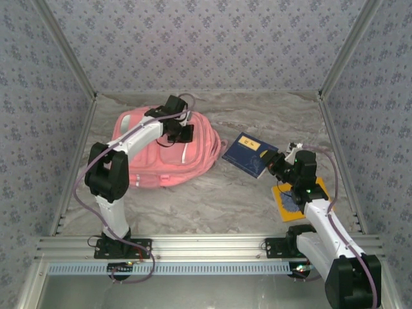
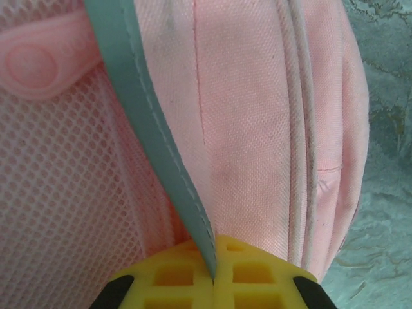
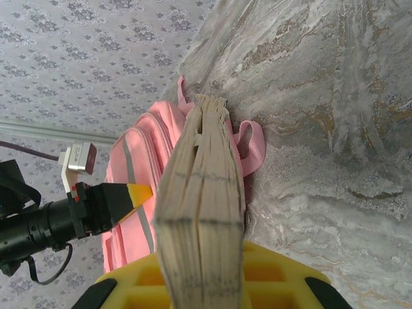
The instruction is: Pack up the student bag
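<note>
The student bag [image 1: 154,161] lies flat on the marble table, pink with white trim. My left gripper [image 1: 182,134] rests on its upper right part. In the left wrist view its yellow fingers [image 2: 257,277] are shut on a thin grey strip [image 2: 145,103] of the bag [image 2: 257,116], beside pink mesh [image 2: 58,193]. My right gripper [image 1: 273,161] is shut on a dark blue book [image 1: 246,152], held off the table right of the bag. The right wrist view looks along the book's page edge [image 3: 203,193] toward the bag [image 3: 138,167].
A yellow book [image 1: 297,201] with a blue picture lies flat on the table under my right arm. A pink strap [image 3: 254,145] trails from the bag toward the blue book. Patterned walls close in the back and both sides.
</note>
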You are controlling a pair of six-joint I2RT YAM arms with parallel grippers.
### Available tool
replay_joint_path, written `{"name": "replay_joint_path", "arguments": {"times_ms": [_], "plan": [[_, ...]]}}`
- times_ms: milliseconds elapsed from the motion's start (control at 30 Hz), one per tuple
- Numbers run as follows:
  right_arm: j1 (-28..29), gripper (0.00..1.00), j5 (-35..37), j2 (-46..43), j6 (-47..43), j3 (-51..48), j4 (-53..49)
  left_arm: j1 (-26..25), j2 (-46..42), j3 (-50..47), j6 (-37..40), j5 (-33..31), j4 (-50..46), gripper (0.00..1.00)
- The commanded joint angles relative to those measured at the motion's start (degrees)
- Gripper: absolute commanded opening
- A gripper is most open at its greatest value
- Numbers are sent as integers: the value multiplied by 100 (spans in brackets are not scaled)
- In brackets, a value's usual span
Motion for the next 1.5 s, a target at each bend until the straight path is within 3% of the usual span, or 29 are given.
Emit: {"name": "replay_joint_path", "arguments": {"times_ms": [0,267,467,700,967,1100,1267,1467], "plan": [[-41,0,-151,-40,-54,189,45,-86,223,542,203,226,-382,0],[-23,0,786,-522,-1394,1003,-1861,-557,-16,2121,1179,444,-1697,0],[136,0,913,-602,-1591,1225,-2086,-559,-316,2924,1524,1153,-2369,0],[261,0,616,-964,-1694,1360,-2232,-449,-1276,2645,1866,1432,-2182,0],[982,0,-766,-555,-989,1192,-856,651,-2181,1230,1313,3709,-623,0],[1602,0,-578,-190,-721,1405,-485,806,-2366,904,1181,4304,-234,0],[2097,0,-403,506,-309,1641,125,806,-2379,785,1118,4515,-85,0],[2633,0,480,1513,-298,2168,206,806,-2440,817,1038,4832,130,0]]}}
